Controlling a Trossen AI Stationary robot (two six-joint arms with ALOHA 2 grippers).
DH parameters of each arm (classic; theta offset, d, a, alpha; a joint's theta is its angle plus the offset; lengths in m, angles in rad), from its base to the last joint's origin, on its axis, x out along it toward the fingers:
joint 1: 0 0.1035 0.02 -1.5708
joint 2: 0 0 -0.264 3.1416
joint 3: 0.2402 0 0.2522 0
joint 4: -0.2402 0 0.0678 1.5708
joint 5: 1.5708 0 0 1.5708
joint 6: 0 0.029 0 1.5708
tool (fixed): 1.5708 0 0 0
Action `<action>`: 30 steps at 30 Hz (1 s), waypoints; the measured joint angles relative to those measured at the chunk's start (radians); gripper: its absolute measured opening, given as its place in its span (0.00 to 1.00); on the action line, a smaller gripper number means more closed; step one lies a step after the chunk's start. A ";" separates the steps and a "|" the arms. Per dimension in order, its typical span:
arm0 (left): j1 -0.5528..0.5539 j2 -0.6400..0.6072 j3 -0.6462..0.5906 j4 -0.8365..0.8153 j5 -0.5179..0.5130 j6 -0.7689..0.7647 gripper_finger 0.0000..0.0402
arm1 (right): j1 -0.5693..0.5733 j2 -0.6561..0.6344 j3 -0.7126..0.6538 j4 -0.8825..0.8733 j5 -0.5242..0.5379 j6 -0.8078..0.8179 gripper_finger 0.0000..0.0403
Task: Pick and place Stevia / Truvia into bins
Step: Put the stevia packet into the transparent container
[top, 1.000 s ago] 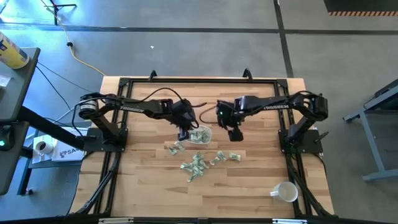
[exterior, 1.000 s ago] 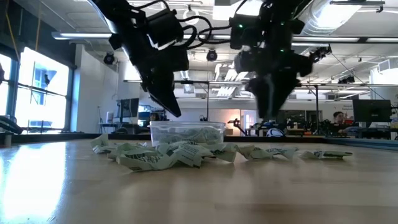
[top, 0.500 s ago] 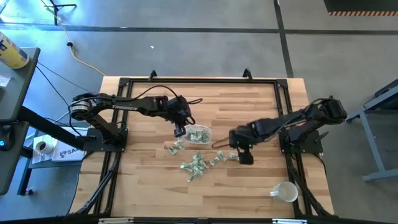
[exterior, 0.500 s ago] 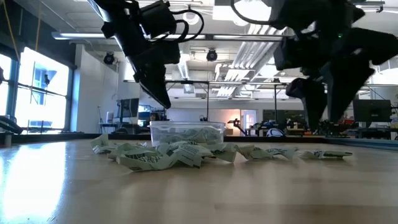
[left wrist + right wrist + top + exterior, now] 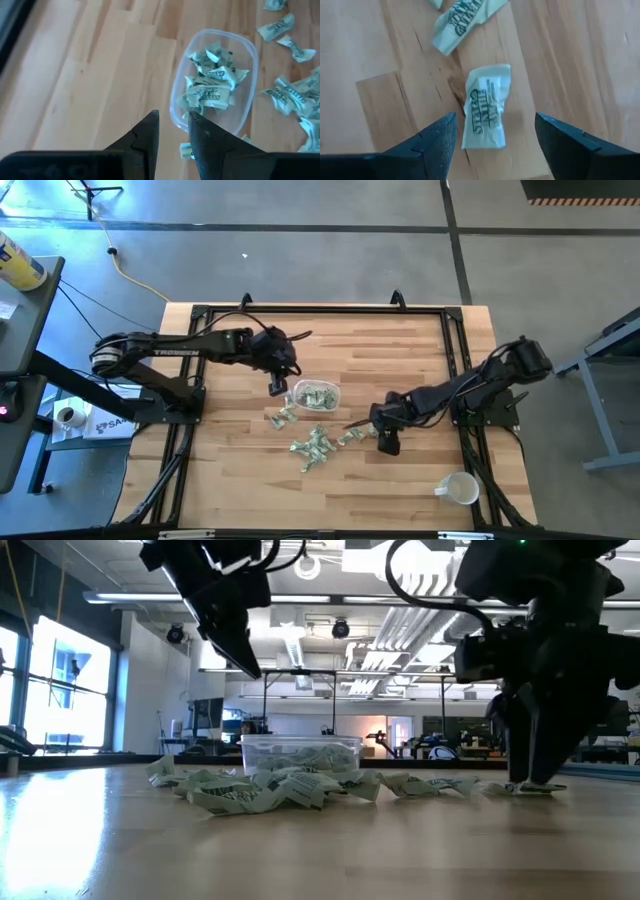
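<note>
Green-and-white Stevia packets lie scattered flat on the wooden table (image 5: 315, 442). More fill the clear bin (image 5: 317, 395), also in the left wrist view (image 5: 212, 85). My right gripper (image 5: 388, 442) is down at the table, open wide. Its fingers stand on either side of one packet (image 5: 485, 107) at the scatter's right end, without touching it. The low view shows that packet (image 5: 530, 788) under the gripper (image 5: 535, 775). My left gripper (image 5: 172, 122) hangs above the table just left of the bin, slightly open and holding nothing.
A white mug (image 5: 460, 488) stands upright near the table's near right corner. A second packet (image 5: 465, 20) lies just beyond the one between my right fingers. A black frame (image 5: 320, 310) borders the table. Bare wood lies to the left of the bin.
My right gripper has swung from beside the bin toward the table's near right and dropped to the table, astride the rightmost packet. My left gripper has risen and drawn back from the bin's rim toward the table's left and far side.
</note>
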 joint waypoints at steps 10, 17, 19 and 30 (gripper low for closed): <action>0.000 -0.038 0.000 -0.054 -0.042 -0.009 0.35 | 0.047 0.088 0.006 0.061 0.091 -0.024 0.62; 0.000 -0.038 0.000 -0.108 -0.037 -0.044 0.35 | -0.026 0.088 0.019 0.040 0.069 -0.023 0.38; 0.000 -0.038 0.000 -0.122 -0.033 -0.059 0.35 | -0.063 0.089 0.019 0.047 0.052 -0.022 0.29; 0.000 -0.037 0.000 -0.222 -0.096 -0.099 0.35 | -0.302 0.096 0.205 0.051 0.073 -0.088 0.04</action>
